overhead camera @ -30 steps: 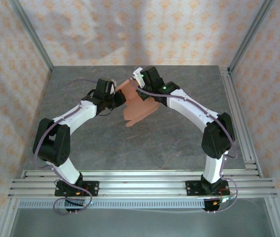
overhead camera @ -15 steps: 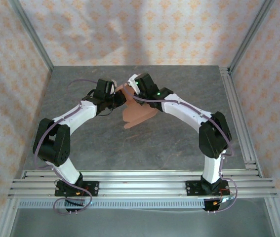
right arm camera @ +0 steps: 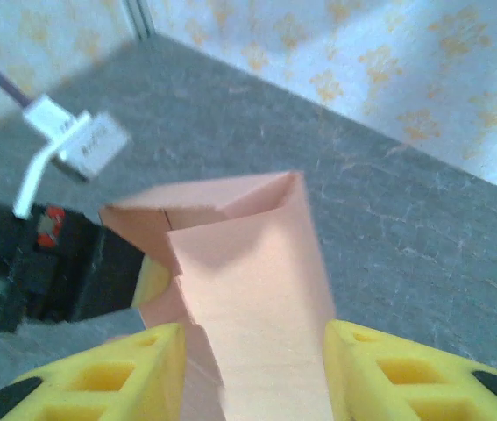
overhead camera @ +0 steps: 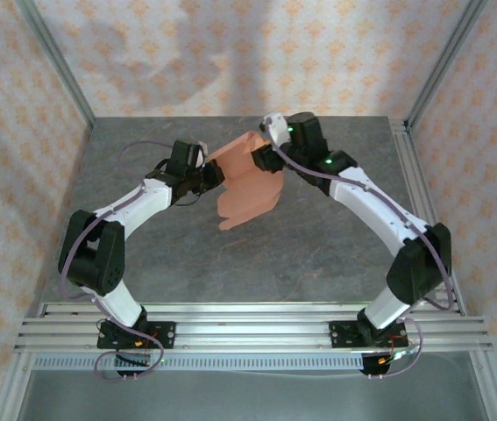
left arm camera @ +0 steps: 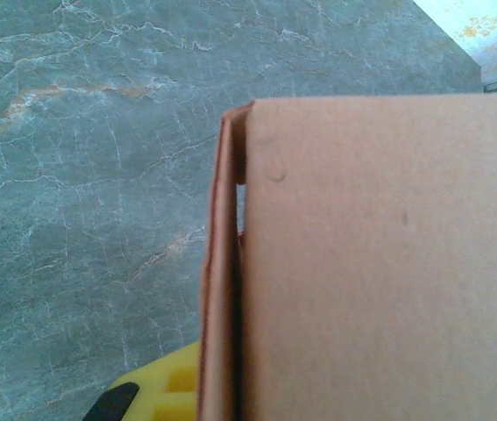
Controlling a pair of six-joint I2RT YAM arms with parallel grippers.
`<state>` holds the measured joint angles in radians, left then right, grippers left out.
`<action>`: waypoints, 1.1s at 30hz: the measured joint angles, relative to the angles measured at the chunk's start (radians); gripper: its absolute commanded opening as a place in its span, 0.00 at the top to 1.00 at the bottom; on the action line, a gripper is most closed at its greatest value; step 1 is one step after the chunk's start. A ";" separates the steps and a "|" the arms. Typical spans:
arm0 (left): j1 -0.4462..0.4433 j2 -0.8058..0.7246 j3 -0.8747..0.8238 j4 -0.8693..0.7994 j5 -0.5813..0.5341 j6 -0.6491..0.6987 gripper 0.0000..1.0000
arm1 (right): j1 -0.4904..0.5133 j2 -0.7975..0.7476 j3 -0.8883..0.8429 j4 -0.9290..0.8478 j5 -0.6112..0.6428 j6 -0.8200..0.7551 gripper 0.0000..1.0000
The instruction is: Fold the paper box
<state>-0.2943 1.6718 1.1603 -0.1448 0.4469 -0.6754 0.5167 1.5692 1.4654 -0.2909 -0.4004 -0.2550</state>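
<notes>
The salmon-orange paper box [overhead camera: 246, 182] is held partly folded above the table's middle. My left gripper [overhead camera: 216, 180] pinches its left edge. In the left wrist view the card [left arm camera: 379, 263] is a broad panel with a thin folded wall edge-on, and one yellow finger [left arm camera: 156, 395] presses on that wall. My right gripper [overhead camera: 266, 160] is at the box's upper right. In the right wrist view its jaws stand wide apart, and the yellow fingers [right arm camera: 134, 373] straddle a raised card panel [right arm camera: 257, 298] without squeezing it. The left gripper [right arm camera: 81, 272] shows beyond the card.
The grey marbled tabletop [overhead camera: 318, 246] lies under both arms. Patterned walls and metal posts [overhead camera: 55, 61] enclose the back and sides. Aluminium rails [overhead camera: 248, 324] carry the arm bases at the near edge.
My right arm pushed left into the card, then swung back right and farther away. The card's upper part now stands taller and wider. The left arm has held still.
</notes>
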 measured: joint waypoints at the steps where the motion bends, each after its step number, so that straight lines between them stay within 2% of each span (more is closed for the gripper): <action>1: 0.000 0.000 0.000 0.000 0.000 0.000 1.00 | -0.014 -0.008 0.000 0.005 -0.009 0.011 0.54; 9: 0.000 0.000 0.000 0.000 0.010 0.002 1.00 | -0.065 0.061 0.053 -0.040 -0.044 0.023 0.53; 17: 0.000 0.000 0.000 0.000 0.010 0.003 1.00 | -0.071 0.177 0.159 -0.135 -0.177 -0.008 0.53; 24: 0.000 0.000 0.000 0.000 0.012 0.003 1.00 | -0.071 0.199 0.163 -0.159 -0.234 -0.007 0.54; 29: 0.000 0.001 0.000 0.000 0.013 0.003 1.00 | -0.068 0.200 0.167 -0.166 -0.248 -0.011 0.60; 33: 0.002 0.001 0.000 -0.002 0.013 0.003 1.00 | -0.052 0.223 0.211 -0.200 -0.208 -0.035 0.63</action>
<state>-0.2924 1.6730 1.1603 -0.1463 0.4595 -0.6724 0.4648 1.7924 1.6768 -0.4904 -0.6086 -0.2897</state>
